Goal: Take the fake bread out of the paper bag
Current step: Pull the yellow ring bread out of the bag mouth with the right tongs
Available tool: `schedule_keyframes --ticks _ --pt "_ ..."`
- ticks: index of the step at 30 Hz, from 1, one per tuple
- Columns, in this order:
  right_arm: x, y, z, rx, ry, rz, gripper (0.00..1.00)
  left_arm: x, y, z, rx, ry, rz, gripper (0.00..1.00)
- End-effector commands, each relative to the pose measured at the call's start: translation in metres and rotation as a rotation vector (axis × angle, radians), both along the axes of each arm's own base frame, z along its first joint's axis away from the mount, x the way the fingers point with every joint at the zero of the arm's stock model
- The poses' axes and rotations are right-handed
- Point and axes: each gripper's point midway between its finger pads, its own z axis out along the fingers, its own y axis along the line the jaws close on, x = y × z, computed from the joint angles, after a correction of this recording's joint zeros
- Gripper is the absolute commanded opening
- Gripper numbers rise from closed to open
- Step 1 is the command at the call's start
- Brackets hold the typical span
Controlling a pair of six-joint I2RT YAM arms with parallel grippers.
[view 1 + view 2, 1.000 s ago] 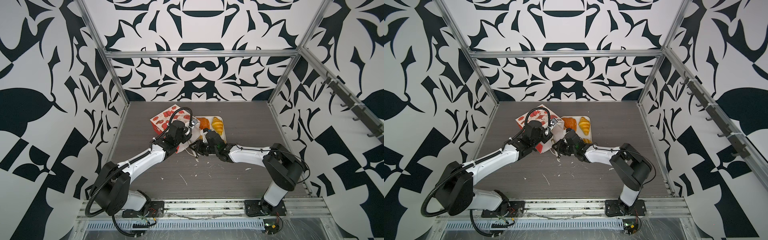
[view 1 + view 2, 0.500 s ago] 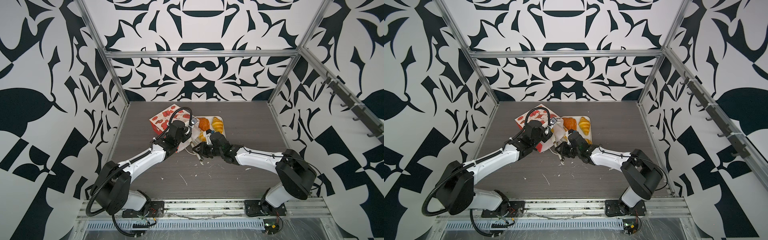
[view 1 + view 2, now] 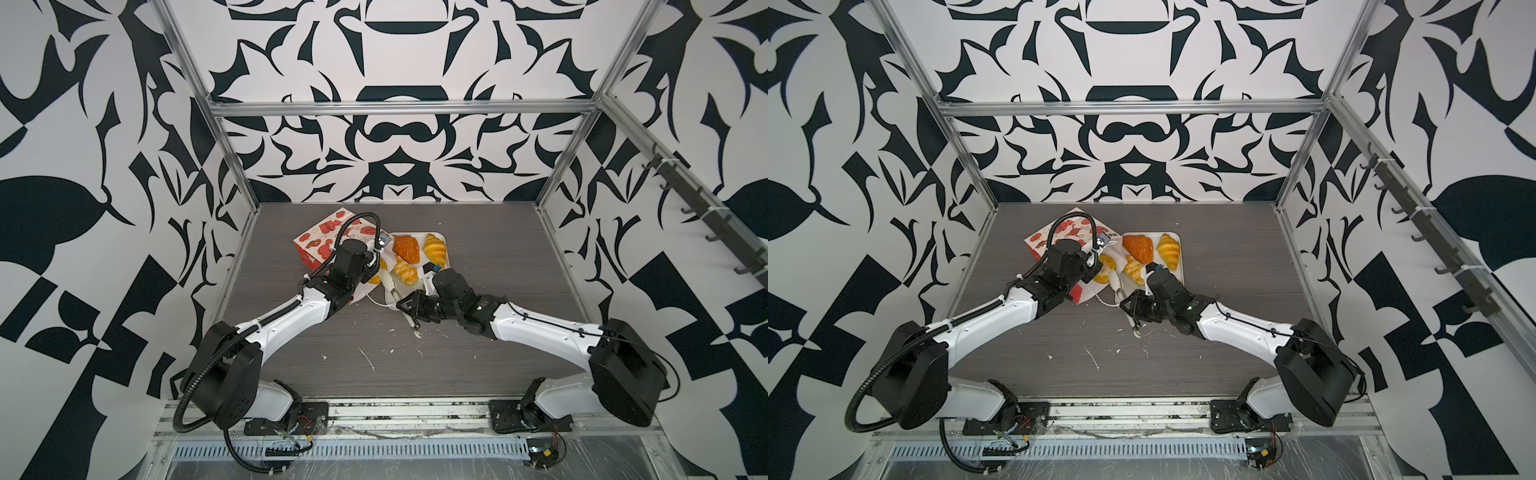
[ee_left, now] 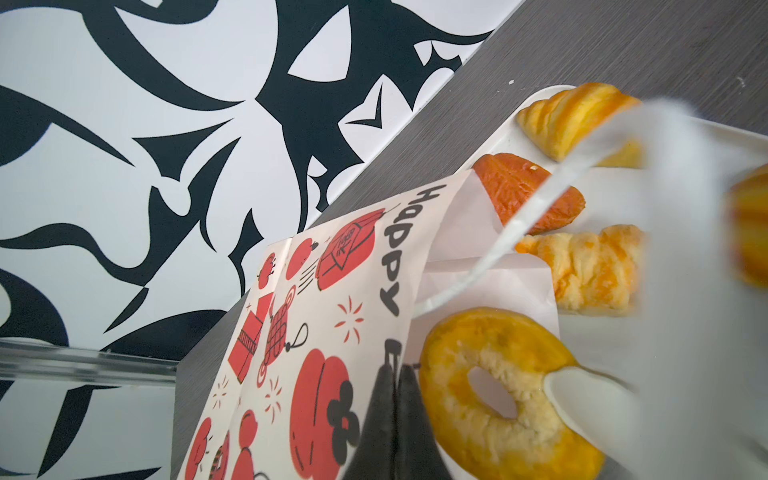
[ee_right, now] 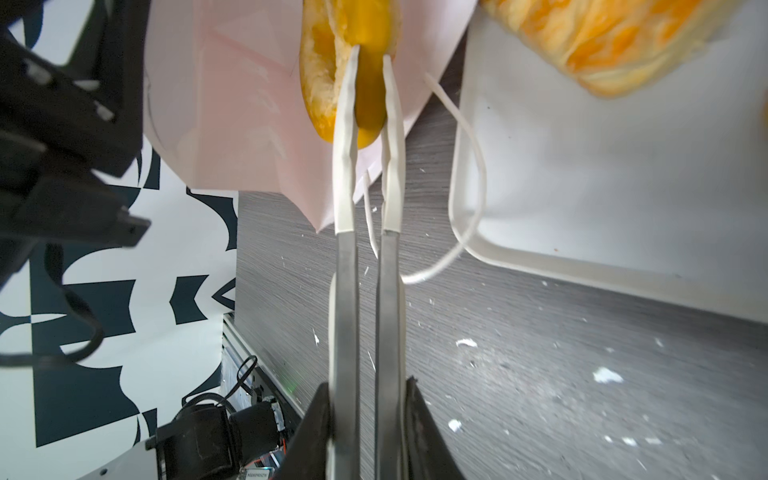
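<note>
The paper bag lies on its side, red motifs up and white mouth toward the tray; it also shows in the left wrist view. My left gripper is shut on the bag's mouth edge. My right gripper is shut on metal tongs with white tips. The tongs pinch the ring bagel at the bag's mouth, seen in both top views. On the white tray lie a brown pastry, a yellow croissant and a twisted one.
A white cord handle loops from the bag onto the table beside the tray's corner. White crumbs speckle the dark table in front of both arms. Patterned walls close in the left, back and right.
My right arm has drawn back toward the front and right with the tongs, pulling the bagel further out of the bag's mouth. The left gripper has kept its hold on the bag.
</note>
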Motion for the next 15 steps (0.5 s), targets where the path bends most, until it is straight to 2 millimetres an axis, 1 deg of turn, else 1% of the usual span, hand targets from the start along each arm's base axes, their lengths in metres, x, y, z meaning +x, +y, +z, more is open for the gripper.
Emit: schedule_keyframes --ticks 1,6,15 --pt "-0.003 -0.006 0.021 0.023 -0.074 0.000 0.17 0.008 0.006 0.002 -0.023 -0.012 0.042 0.00" --pt "-0.013 -0.022 0.022 0.014 -0.081 -0.017 0.17 0.015 0.015 0.002 -0.030 -0.010 0.080 0.00" --pt "-0.034 -0.050 0.032 0.001 -0.100 -0.041 0.17 0.029 0.038 0.002 -0.043 -0.003 0.169 0.00"
